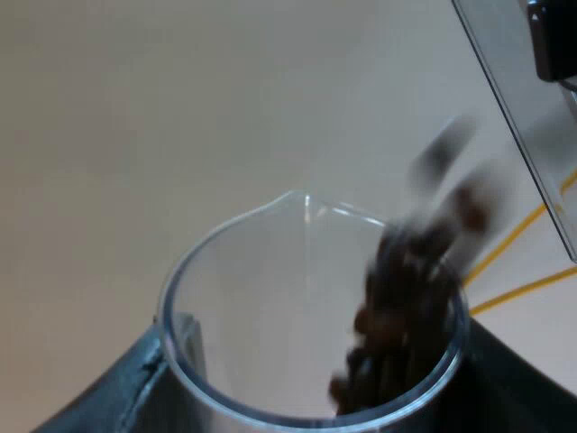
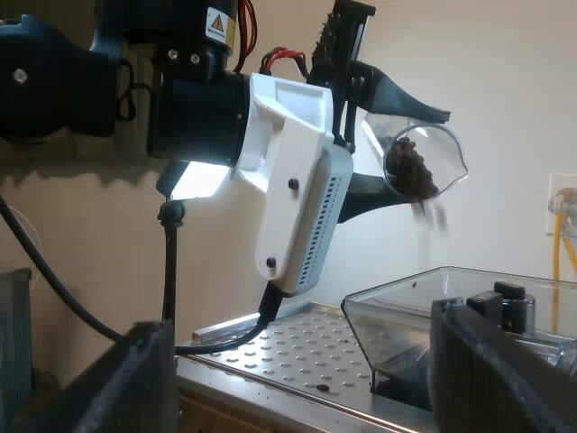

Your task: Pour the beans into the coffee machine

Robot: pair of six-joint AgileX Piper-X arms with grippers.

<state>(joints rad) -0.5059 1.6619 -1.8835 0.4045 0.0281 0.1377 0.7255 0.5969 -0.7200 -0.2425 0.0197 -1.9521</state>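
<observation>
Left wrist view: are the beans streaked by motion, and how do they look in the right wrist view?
Left wrist view: yes, the beans leaving the measuring glass smear into dark streaks. Right wrist view: they streak too as they fall above the bean hopper; the right gripper near the camera is dark.

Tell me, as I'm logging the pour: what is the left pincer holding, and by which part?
The left pincer holds the measuring glass by its side walls, tipped, beans spilling toward the bean hopper.
</observation>
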